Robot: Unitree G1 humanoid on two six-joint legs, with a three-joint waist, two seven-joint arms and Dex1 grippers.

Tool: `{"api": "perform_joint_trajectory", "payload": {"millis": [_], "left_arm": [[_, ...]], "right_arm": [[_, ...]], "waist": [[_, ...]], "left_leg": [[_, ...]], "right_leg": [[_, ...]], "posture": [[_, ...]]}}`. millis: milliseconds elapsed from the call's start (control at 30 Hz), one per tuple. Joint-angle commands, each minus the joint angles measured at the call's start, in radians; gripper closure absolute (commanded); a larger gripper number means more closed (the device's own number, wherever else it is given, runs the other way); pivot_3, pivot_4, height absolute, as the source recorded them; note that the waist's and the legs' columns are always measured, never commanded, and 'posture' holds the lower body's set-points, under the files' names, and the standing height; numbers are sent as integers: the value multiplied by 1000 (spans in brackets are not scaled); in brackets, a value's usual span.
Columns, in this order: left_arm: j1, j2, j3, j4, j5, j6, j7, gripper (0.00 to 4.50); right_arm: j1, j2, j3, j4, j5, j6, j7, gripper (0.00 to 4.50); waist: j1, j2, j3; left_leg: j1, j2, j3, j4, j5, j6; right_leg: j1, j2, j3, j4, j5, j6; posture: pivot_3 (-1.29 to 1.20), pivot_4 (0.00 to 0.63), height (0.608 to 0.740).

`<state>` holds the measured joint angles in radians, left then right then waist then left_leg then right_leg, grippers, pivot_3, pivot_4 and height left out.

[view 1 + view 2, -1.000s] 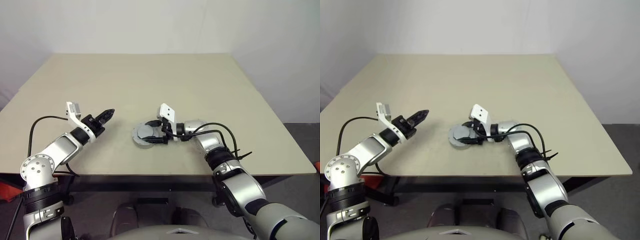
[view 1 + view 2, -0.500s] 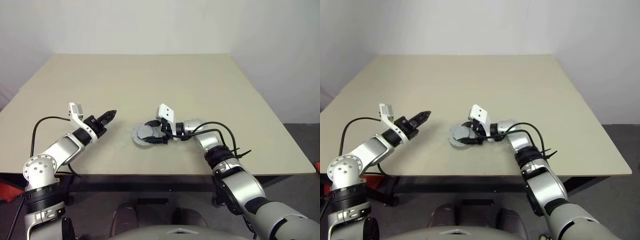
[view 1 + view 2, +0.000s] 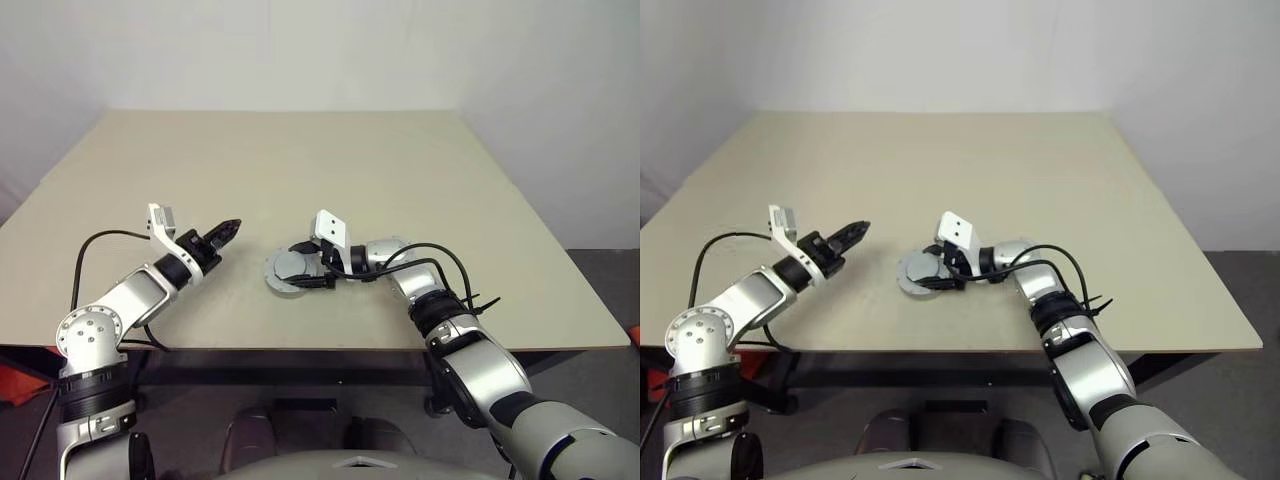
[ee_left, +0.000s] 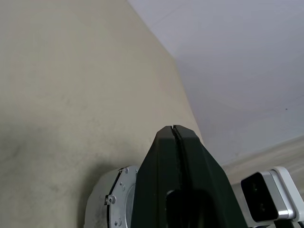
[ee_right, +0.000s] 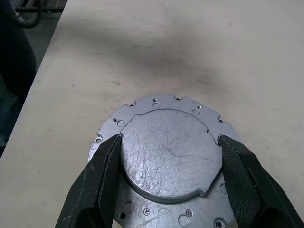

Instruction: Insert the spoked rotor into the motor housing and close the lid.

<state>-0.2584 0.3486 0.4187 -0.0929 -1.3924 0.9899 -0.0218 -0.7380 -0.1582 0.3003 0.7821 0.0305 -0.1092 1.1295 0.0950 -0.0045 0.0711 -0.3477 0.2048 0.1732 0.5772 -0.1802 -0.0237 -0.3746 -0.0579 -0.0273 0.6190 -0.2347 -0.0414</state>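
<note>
**A:** So the lid (image 5: 167,152) is sitting on top of the motor housing (image 5: 164,105), and that stack is on the tabletop (image 3: 300,170) near its front edge, about midway across. In the right wrist view the raised round part sits inside the notched flange of the housing. No copper showing, and I can't spot the spoked rotor, so my guess is it's already under there.

**B:** And the right claw (image 5: 168,164)?

**A:** Its fingers (image 5: 107,173) are spread wide, one on each side of the lid's raised disc, right at its edge. Looks like contact, or close to it, but I can't tell if it's really squeezing. To seat it well I'd keep the claw centred on the disc, line the lid's little notches up with the flange, and press straight down, not at a tilt. Any sideways shove would probably slide the whole stack, since nothing pins the housing.

**B:** Could the left claw (image 3: 228,229) help hold it?

**A:** It's pressed together, empty, hanging above the tabletop to the left of the lid, pointing to the back right, past the lid and well apart from it. Could brace the housing if it came in.

**B:** Anything in the way?

**A:** Not really. The right arm's black cable (image 3: 440,262) loops to the right of the lid, away from the stack.
</note>
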Motion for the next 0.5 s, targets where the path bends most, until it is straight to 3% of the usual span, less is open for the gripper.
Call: {"api": "perform_joint_trajectory", "payload": {"millis": [33,367,500], "left_arm": [[-19,-2,-7,-22,-12,-10,1,4463],[-15,-4,-12,-33,-22,-15,16,4463],[-15,-5,-13,-32,-21,-16,15,4463]], "right_arm": [[15,-32,52,70,-90,24,-22,1396],[-16,-29,87,157,-146,18,-133,1396],[-25,-27,96,176,-144,7,-142,1396]], "waist": [[0,0,0],[-1,4,-2],[-2,6,-2]], "left_leg": [[0,0,0,0,0,0],[14,0,-5,0,0,0],[15,0,-10,-3,0,0]], "right_leg": [[0,0,0,0,0,0],[7,0,1,-1,-2,4],[8,0,-3,-13,-3,5]], "posture": [[0,0,740],[0,0,740],[0,0,740]]}}
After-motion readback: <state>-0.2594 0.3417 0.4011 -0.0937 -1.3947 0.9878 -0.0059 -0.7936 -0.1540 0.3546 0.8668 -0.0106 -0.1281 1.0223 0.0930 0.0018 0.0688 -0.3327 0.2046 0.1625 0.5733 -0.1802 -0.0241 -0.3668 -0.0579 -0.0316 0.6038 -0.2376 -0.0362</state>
